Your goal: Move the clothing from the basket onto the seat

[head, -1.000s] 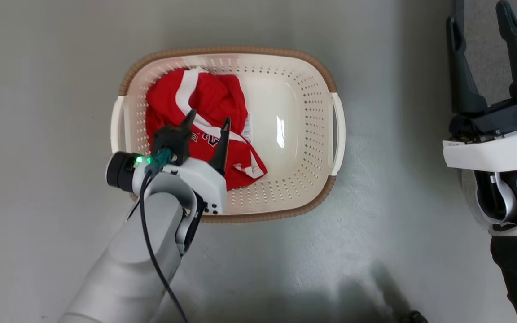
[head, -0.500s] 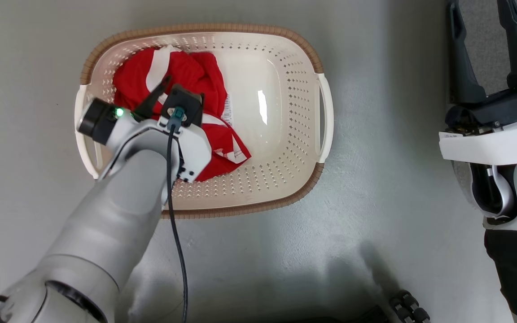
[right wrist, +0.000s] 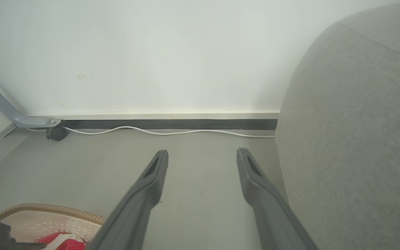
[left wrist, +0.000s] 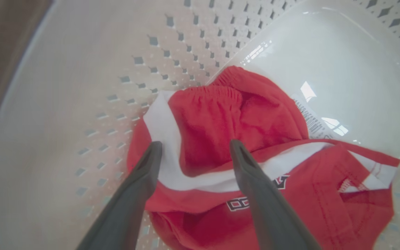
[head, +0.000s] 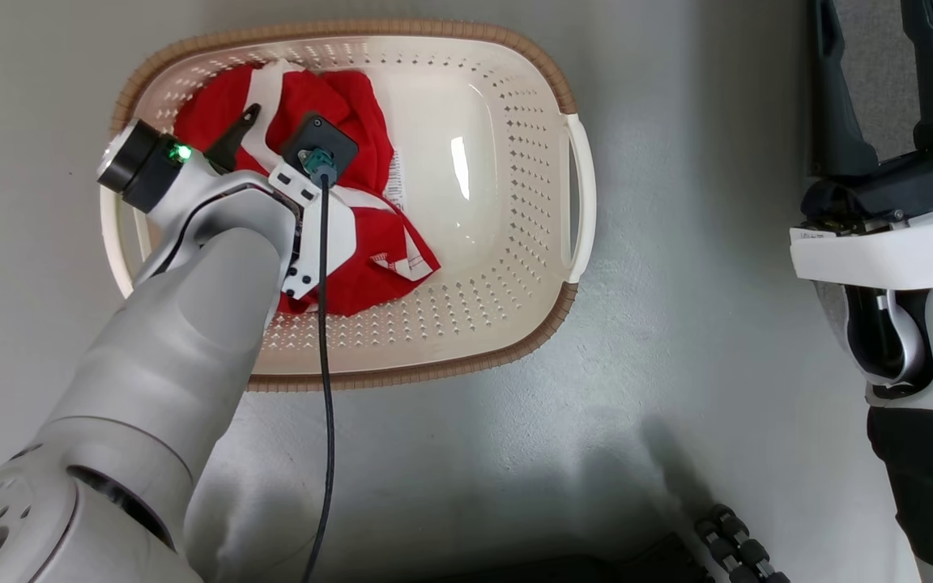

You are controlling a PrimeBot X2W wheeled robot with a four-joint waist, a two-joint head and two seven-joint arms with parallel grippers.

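The clothing [head: 369, 263] lies bunched in the left half of the basket [head: 507, 324], the heap running diagonally from the far-left corner toward the middle. Overhead, the left arm [head: 191, 340] hides much of it; the left wrist view shows an elastic waistband [left wrist: 214, 93] and half-cut print [left wrist: 241, 203]. The left gripper [left wrist: 193, 147] hangs over it, jaws spread, empty. The right gripper [right wrist: 202, 152], jaws spread too, hovers above the floor [right wrist: 200, 208] beside the seat [right wrist: 359, 139].

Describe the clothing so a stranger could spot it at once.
On the grey floor sits an oval cream basket with a brown rim. Bunched at its left end lies the clothing: bright red with white stripes against the pale plastic.
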